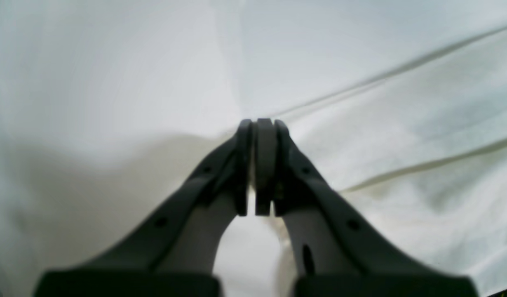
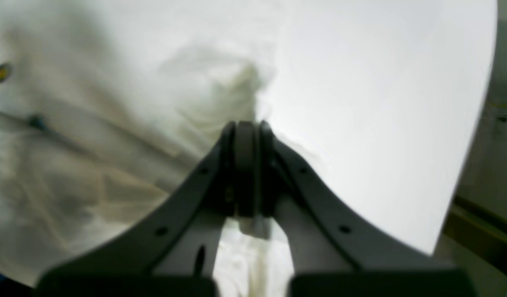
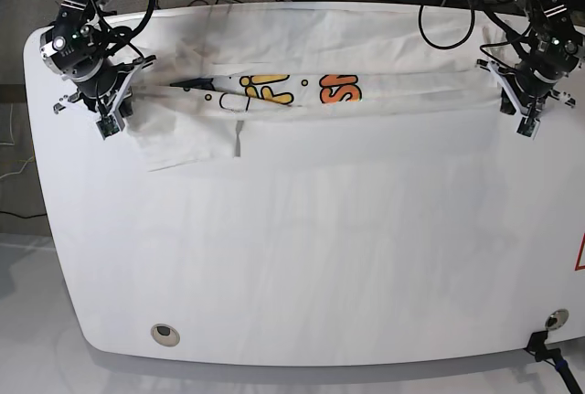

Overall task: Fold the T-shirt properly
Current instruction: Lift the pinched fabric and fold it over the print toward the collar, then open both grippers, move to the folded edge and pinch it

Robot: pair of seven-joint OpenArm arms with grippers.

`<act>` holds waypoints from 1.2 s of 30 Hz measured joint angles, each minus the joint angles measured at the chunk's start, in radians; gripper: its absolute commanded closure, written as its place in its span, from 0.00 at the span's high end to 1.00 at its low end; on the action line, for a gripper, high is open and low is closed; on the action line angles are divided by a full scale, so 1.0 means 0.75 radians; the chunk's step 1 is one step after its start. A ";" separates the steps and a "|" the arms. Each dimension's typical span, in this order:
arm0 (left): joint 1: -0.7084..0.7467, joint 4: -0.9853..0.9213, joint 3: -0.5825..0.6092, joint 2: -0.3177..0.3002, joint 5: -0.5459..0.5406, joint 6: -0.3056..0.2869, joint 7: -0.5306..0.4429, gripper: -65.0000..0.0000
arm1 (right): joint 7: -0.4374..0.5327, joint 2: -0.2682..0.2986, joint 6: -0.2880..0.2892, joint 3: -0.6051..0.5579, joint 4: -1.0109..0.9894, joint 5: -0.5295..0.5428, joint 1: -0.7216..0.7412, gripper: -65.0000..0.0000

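White tabletop (image 3: 274, 257): T-shirt (image 3: 302, 56) held up above it in a long band (print partly showing), left gripper (image 3: 528, 125) and right gripper (image 3: 108, 125) each clamped on an end.

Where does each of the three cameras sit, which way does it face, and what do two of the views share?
Left wrist: on the left arm, looking along the shut left gripper at the wrinkled white cotton T-shirt.
Right wrist: on the right arm, looking past the shut right gripper at the shirt's edge and the smooth white tabletop.
Base: high up, looking down on the table, both arms at the shirt's ends.
Shared: base and right wrist both show shirt and bare tabletop.
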 measured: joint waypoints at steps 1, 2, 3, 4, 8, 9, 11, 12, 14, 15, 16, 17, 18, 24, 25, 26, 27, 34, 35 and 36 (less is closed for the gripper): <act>-0.001 0.000 -0.020 -0.001 0.002 0.001 0.001 0.00 | -0.002 0.006 0.000 0.002 0.000 -0.001 -0.008 0.00; -0.001 0.000 -0.032 -0.004 0.002 0.001 0.000 0.00 | -0.002 0.007 0.000 0.002 0.000 -0.002 -0.016 0.00; -0.001 0.000 -0.035 -0.005 0.002 0.001 0.000 0.00 | -0.002 0.013 0.001 0.000 0.000 0.001 -0.026 0.00; 0.000 0.000 -0.035 -0.005 0.002 0.001 0.001 0.00 | -0.001 0.024 0.002 -0.002 0.000 0.006 -0.034 0.00; 0.027 0.000 -0.034 -0.004 0.001 0.000 -0.006 0.00 | 0.009 0.035 0.001 0.000 0.001 0.003 -0.075 0.00; 0.036 0.000 -0.034 -0.005 0.002 0.000 -0.005 0.00 | 0.010 0.035 0.001 0.000 0.001 0.002 -0.092 0.00; 0.041 -0.001 -0.034 -0.005 0.008 0.001 -0.005 0.00 | 0.009 0.031 0.002 0.000 0.001 0.004 -0.124 0.00; 0.041 -0.001 -0.034 -0.004 0.007 0.001 -0.005 0.00 | 0.009 0.026 0.001 0.000 -0.001 0.002 -0.136 0.00; 0.056 -0.001 -0.031 -0.005 0.007 0.002 -0.008 0.00 | 0.010 0.022 0.001 -0.001 -0.005 0.004 -0.155 0.00; 0.067 -0.001 -0.030 -0.005 0.007 0.001 -0.010 0.00 | 0.010 0.009 0.000 0.001 -0.014 -0.001 -0.157 0.00; 0.073 -0.003 -0.029 -0.004 0.008 0.001 -0.010 0.00 | 0.010 -0.008 0.000 0.000 -0.033 0.000 -0.154 0.00; 0.072 -0.017 -0.029 -0.004 0.007 0.000 -0.009 0.00 | 0.011 -0.019 0.000 -0.002 -0.056 0.001 -0.155 0.00; 0.069 -0.043 -0.022 -0.005 0.012 0.001 -0.009 0.00 | 0.011 -0.020 0.001 -0.003 -0.078 0.000 -0.154 0.00; 0.069 -0.151 0.009 -0.006 0.016 0.005 -0.007 0.44 | 0.018 -0.015 -0.001 -0.002 -0.140 -0.001 -0.151 0.51; 0.069 -0.158 0.009 -0.009 0.017 0.005 -0.006 0.45 | 0.019 -0.012 -0.001 -0.002 -0.140 -0.001 -0.151 0.61; 0.069 -0.160 0.011 -0.016 0.017 0.005 -0.006 0.45 | 0.018 -0.013 -0.001 -0.002 -0.140 -0.001 -0.150 0.69; 0.068 -0.160 0.030 -0.037 0.018 0.005 -0.006 0.45 | 0.018 -0.013 -0.001 -0.003 -0.139 -0.002 -0.147 0.76; -0.070 -0.143 0.023 -0.117 0.007 -0.001 -0.009 0.45 | 0.009 -0.002 0.001 -0.004 -0.056 0.002 -0.132 0.83; -0.092 -0.121 -0.002 -0.115 0.003 0.002 -0.011 0.45 | 0.009 0.008 0.001 -0.004 -0.049 0.004 -0.121 0.83; -0.110 -0.105 -0.012 -0.119 0.009 0.004 -0.008 0.45 | 0.009 0.010 0.001 -0.003 -0.043 0.003 -0.108 0.82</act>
